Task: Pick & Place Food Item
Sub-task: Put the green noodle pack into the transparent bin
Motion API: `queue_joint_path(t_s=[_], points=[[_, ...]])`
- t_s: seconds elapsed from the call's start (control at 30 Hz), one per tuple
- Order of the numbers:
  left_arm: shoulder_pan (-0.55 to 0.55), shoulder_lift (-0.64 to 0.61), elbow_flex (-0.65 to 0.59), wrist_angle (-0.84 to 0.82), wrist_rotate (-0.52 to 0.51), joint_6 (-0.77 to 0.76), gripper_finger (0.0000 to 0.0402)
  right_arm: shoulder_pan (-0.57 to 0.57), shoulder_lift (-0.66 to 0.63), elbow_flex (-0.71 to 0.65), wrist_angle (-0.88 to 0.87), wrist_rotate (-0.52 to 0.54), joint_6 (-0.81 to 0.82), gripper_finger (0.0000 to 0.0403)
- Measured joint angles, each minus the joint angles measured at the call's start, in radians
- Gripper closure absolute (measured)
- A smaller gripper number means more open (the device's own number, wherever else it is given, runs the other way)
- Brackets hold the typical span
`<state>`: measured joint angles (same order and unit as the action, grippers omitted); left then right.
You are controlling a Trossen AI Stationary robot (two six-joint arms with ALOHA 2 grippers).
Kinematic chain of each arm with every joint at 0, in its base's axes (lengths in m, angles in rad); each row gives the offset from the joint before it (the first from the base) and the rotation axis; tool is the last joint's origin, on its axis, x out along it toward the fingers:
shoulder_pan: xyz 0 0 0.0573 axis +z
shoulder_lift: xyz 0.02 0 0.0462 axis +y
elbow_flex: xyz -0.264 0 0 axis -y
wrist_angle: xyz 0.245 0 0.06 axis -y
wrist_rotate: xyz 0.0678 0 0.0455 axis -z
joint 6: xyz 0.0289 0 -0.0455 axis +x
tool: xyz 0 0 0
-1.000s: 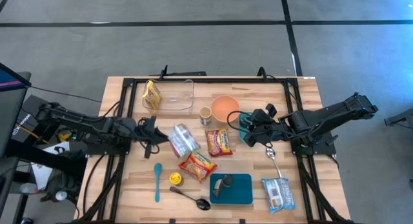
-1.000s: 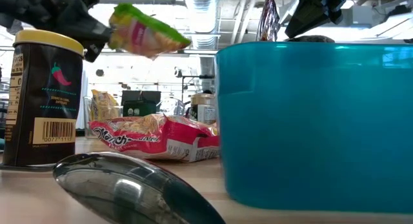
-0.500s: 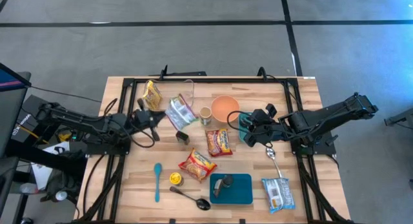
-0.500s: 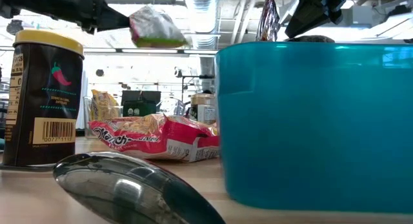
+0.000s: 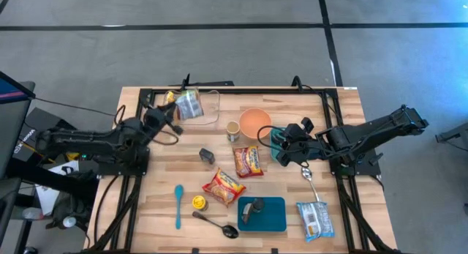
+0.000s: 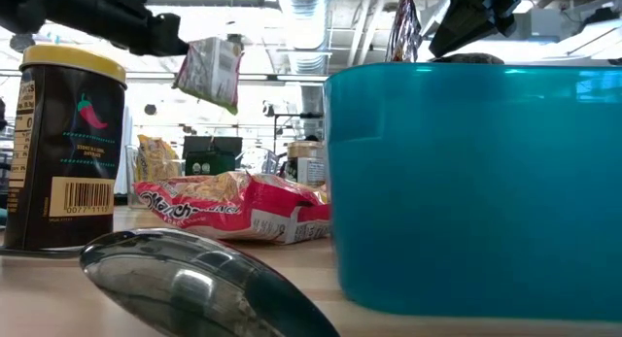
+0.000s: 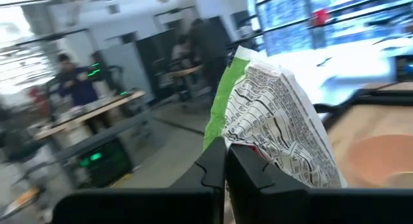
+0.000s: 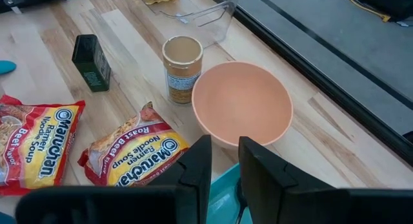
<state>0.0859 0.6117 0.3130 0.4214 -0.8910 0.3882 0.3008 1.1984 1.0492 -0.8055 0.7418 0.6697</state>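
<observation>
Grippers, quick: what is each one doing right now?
Left gripper: shut on the green-and-white snack bag.
Right gripper: slightly apart by the peach bowl; holding cannot be told.

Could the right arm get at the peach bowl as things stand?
Probably yes. The right gripper hovers just beside the peach bowl, with nothing between them in the right wrist view. Its fingers stand only a little apart, though, so they would likely need to open for the rim.

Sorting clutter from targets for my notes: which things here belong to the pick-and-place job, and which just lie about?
In the job:
- left gripper, shut on the snack bag
- clear container beneath it, probably the target

Lying about:
- ramen packs
- orange bowl
- blue spoon
- spice jar
</observation>
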Motion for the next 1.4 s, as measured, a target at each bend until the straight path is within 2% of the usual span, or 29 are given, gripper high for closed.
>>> queue_joint_path(t_s=[0.23, 0.4, 0.57, 0.83, 1.4], points=[[0.171, 0.021, 0.000, 0.002, -0.001, -0.019, 0.0401, 0.000, 0.000, 0.000, 0.000, 0.000, 0.000, 0.0331], [0.234, 0.087, 0.001, 0.007, -0.007, -0.101, 0.0401, 0.000, 0.000, 0.000, 0.000, 0.012, 0.000, 0.0331], [0.247, 0.175, 0.001, 0.005, -0.133, -0.105, 0.0401, 0.000, 0.000, 0.000, 0.000, 0.015, 0.000, 0.0331], [0.248, 0.275, 0.001, 0.006, -0.271, -0.105, 0.0401, 0.000, 0.000, 0.000, 0.000, 0.015, 0.000, 0.0331], [0.250, 0.451, 0.001, 0.006, -0.317, -0.304, 0.0401, 0.000, 0.000, 0.000, 0.000, 0.015, 0.000, 0.0331]])
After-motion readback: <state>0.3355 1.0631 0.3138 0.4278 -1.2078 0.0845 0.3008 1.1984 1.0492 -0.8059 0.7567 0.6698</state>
